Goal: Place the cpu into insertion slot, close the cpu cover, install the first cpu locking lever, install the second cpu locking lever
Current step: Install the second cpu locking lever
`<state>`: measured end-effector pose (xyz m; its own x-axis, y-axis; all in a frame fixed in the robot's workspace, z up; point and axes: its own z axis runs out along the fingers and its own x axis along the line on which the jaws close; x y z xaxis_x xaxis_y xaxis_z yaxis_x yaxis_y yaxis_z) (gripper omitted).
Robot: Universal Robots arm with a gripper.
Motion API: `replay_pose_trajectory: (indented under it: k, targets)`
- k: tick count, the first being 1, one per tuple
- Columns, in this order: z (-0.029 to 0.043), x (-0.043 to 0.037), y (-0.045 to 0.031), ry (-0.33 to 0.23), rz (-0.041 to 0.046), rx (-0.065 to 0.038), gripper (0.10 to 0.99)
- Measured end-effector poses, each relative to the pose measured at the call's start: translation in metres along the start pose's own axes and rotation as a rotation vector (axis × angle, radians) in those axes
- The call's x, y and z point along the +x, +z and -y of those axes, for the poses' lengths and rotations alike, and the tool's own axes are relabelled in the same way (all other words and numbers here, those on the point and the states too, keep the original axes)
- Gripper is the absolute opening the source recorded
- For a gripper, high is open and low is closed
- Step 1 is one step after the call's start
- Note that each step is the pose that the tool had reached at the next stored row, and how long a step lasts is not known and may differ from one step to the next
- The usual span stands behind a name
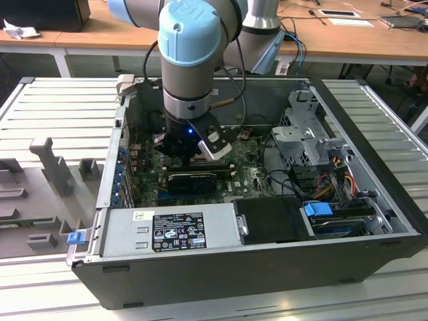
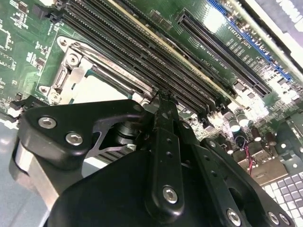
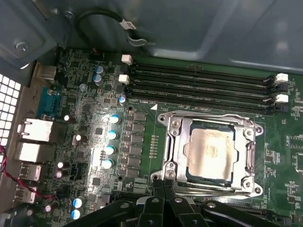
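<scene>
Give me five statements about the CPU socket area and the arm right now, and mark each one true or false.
1. The cpu sits in the insertion slot. True.
2. The cpu cover stands raised, clear of the chip. False: in the first wrist view it lies flat around the chip, whose top shows through its window.
3. The gripper is down inside the computer case, at the socket's edge. True.
4. The long black memory slots hold memory sticks. False: they look empty.
5. The gripper holds the cpu. False: the chip lies in the socket, apart from the fingertips.
</scene>
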<state>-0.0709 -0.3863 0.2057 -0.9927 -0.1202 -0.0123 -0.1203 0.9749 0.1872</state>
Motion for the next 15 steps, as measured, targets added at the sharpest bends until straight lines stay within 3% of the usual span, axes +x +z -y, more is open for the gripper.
replay_pose_trajectory:
  k: [2, 4, 6, 7, 12, 14, 15]
  targets:
    - [0.0008, 0.0010, 0.0011, 0.000, 0.0008, -0.007, 0.106]
    - [0.0025, 0.0019, 0.0024, 0.000, 0.0026, -0.023, 0.106]
    - [0.0028, 0.0027, 0.0033, -0.001, 0.0054, -0.045, 0.106]
    - [0.0033, 0.0033, 0.0040, -0.001, 0.0059, -0.051, 0.106]
    - [0.0050, 0.0045, 0.0080, -0.001, 0.0072, -0.062, 0.106]
    - [0.0050, 0.0050, 0.0080, -0.001, 0.0075, -0.064, 0.106]
    - [0.0043, 0.0052, 0.0044, -0.001, 0.0080, -0.066, 0.106]
